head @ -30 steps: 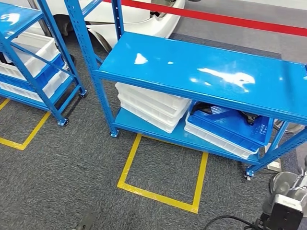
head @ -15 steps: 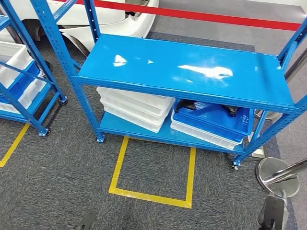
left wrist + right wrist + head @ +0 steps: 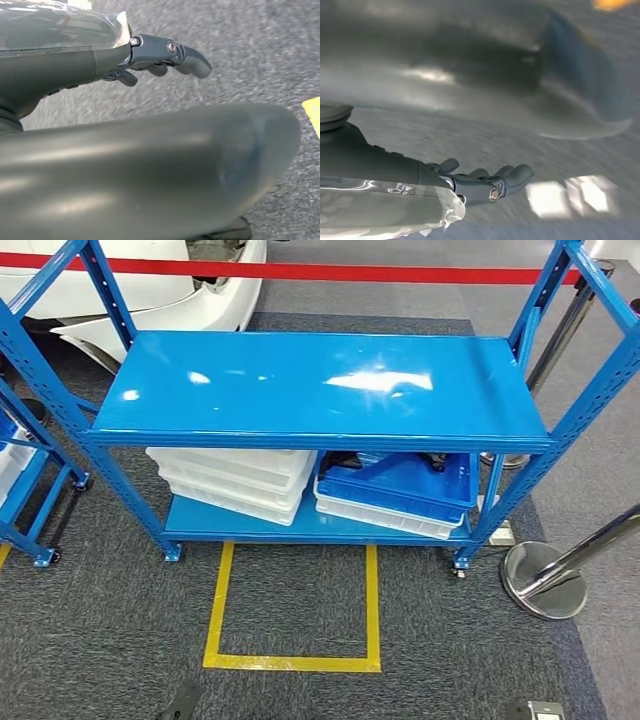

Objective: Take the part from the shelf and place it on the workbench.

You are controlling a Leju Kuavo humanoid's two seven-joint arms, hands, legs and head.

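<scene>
A blue two-level shelf rack (image 3: 317,390) stands straight ahead in the head view, its top board bare. On the lower board lie a stack of white trays (image 3: 234,480) at the left and a blue tray (image 3: 400,485) on a white one at the right. A dark part (image 3: 434,461) lies in the blue tray, mostly hidden under the top board. My left hand (image 3: 166,55) hangs over grey carpet with its fingers loosely extended, holding nothing. My right hand (image 3: 490,182) hangs the same way, holding nothing.
A yellow tape square (image 3: 294,660) marks the carpet in front of the rack. A second blue rack (image 3: 23,470) stands at the left. A red barrier band (image 3: 340,272) runs behind, and a tilted stanchion with a round base (image 3: 545,580) is at the right. A white car (image 3: 151,290) is behind.
The whole head picture has shifted: the camera has turned, so the rack now sits centred and square. My right arm at the lower right corner has mostly left the picture.
</scene>
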